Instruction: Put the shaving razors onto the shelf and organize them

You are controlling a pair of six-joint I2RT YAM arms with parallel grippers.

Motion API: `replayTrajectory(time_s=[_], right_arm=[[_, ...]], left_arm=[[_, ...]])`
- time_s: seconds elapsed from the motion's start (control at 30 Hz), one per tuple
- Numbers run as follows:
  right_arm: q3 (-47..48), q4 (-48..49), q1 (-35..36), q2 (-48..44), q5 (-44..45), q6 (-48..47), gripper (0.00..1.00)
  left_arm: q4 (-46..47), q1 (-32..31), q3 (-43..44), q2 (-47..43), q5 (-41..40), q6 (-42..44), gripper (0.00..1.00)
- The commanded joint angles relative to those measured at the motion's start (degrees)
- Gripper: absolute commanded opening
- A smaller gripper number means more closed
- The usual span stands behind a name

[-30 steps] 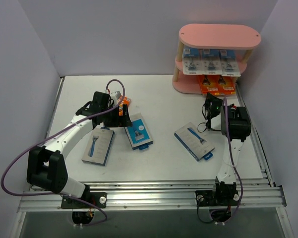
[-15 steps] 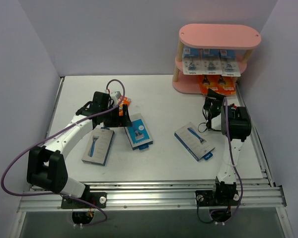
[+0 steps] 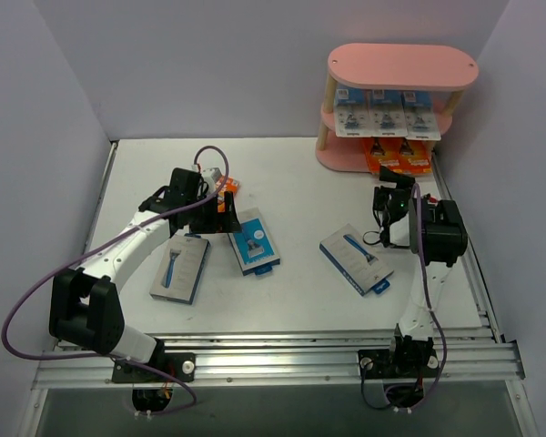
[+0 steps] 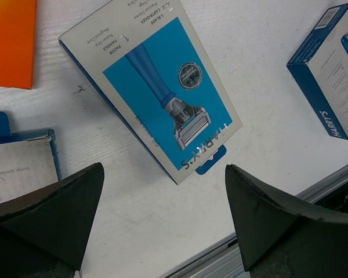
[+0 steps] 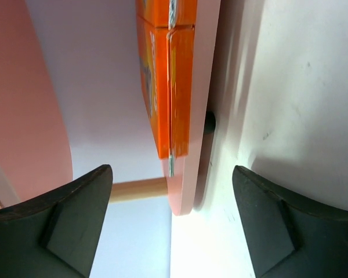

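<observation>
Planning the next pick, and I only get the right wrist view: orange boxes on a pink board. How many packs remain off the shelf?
Observer: Four: three blue-grey Harry's boxes and one orange box by the left gripper.
Operator: Which one lies nearest my side?
Observer: The right-hand Harry's box, flat on the table just left of the right arm.
Operator: And what is the left gripper doing?
Observer: It is open and holds nothing; the middle Harry's box lies below it, face up, beyond its fingertips.
</observation>
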Motion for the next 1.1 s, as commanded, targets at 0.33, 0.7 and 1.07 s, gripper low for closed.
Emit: replayTrajectory(time_s=[0.33,0.7,1.07], right_arm=[[-10.8,3.6,0.2,-11.7,-9.6,-9.7,0.84],[-14.6,-5.5,3.1,-27.2,-26.5,-24.0,0.79],[2.8,-47.6,25.1,-35.7,-27.1,-56.4,0.58]], left_arm=[[0.0,-0.2,2.6,-2.4,-2.5,2.0,0.94],[-0.9,-0.1,3.1,-4.0,-7.0,3.6,0.94],[0.5,8.3,2.3,-7.9,-8.6,1.3,0.94]])
